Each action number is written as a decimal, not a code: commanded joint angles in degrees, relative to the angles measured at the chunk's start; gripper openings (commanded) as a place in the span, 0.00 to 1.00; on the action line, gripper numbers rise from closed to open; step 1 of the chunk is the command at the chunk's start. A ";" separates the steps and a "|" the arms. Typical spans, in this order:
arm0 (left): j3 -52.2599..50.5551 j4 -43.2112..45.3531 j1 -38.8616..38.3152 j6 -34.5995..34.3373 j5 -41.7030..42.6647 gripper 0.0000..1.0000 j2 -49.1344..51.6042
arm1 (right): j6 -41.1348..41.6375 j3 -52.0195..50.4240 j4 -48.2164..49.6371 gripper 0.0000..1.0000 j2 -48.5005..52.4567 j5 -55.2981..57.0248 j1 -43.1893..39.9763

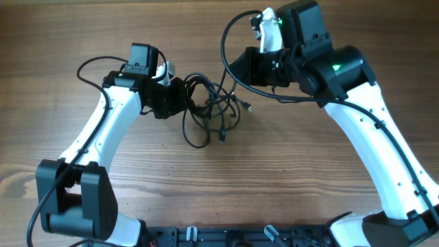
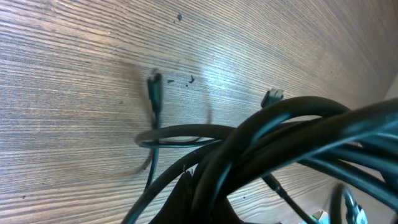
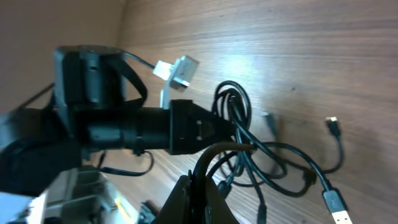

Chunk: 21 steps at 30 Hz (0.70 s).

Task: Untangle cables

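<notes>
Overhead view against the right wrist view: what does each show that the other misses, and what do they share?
Overhead only: the right arm and the left arm's base, plus the whole spread of the cables on the table. Right wrist only: a close look at the silvery flat plug on one cord's end, at the frame's lower right. Both: the tangled cables, the left gripper against them, and the wooden table.
</notes>
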 commanded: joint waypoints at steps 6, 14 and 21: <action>-0.15 -0.79 -0.04 0.17 -4.04 0.04 1.62 | 10.01 2.25 14.69 0.04 -3.21 -25.75 -21.27; -0.15 -0.68 -0.04 0.81 -1.38 0.04 1.62 | -4.15 2.01 -3.50 0.08 0.83 5.05 -17.05; -0.15 8.61 1.70 7.89 25.29 0.04 1.60 | -5.62 2.01 -6.36 0.25 10.14 3.41 -8.46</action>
